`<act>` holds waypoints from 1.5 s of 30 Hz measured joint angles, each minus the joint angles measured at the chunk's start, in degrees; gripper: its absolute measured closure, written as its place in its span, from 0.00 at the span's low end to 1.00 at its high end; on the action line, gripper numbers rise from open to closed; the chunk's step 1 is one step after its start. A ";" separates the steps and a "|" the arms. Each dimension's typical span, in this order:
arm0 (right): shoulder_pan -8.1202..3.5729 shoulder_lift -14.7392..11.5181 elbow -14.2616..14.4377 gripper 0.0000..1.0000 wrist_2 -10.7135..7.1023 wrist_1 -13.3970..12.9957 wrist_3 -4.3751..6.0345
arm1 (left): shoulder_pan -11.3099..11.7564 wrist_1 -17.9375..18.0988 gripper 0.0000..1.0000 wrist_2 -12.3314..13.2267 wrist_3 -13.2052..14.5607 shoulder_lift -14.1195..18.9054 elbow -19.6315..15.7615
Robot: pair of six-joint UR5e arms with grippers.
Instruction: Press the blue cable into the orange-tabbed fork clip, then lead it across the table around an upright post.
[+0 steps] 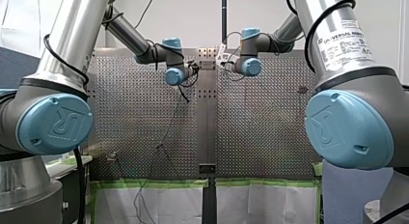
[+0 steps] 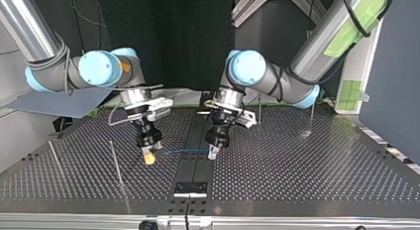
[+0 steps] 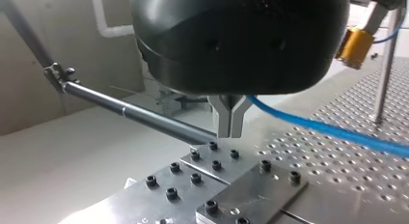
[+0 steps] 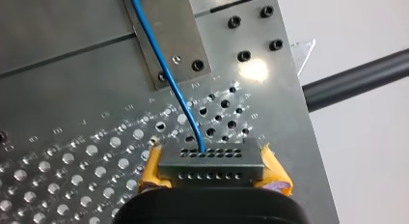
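Observation:
The blue cable (image 2: pixel 182 151) hangs just above the perforated table (image 2: pixel 297 175), stretched between both grippers. At the top view's right side of it, my left gripper (image 2: pixel 213 151) has its metal fingers shut on the cable. The left wrist view shows those fingers (image 3: pixel 230 125) pressed together, the cable (image 3: pixel 333 132) leaving beside them. My right gripper (image 2: pixel 148 158) is shut, its yellow pads (image 4: pixel 153 168) clamped on a grey connector block (image 4: pixel 211 165) at the cable's end (image 4: pixel 164 64). A small fixture (image 2: pixel 306 134), perhaps the clip, sits far right; no orange tab shows.
Thin upright posts stand at the top view's left (image 2: pixel 115 163), far left (image 2: pixel 54 158) and behind my left gripper (image 2: pixel 259 111). A bolted metal plate (image 3: pixel 241 185) lies under the grippers at the table's edge. A dark rod (image 3: pixel 140 115) runs beyond that edge.

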 joint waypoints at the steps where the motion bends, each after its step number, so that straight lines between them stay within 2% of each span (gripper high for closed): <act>1: -0.12 -0.02 0.00 1.00 0.01 0.00 0.06 | 0.00 0.00 1.00 0.15 -0.29 -0.03 0.24; 11: -1.18 -0.11 -0.39 1.00 0.02 0.01 0.56 | 0.39 -0.26 1.00 1.32 -2.38 -0.22 2.20; 22: -2.10 -0.42 -0.49 1.00 -0.02 0.06 0.85 | 0.20 -1.64 1.00 2.98 -3.44 -3.03 5.10; 30: -2.91 -1.40 -0.71 1.00 -0.03 0.10 1.58 | 0.18 -3.13 1.00 4.84 -5.24 -3.10 8.31; 45: -4.42 -2.94 -0.94 1.00 -0.10 0.15 2.54 | -0.48 -3.25 1.00 6.03 -6.36 -3.14 9.57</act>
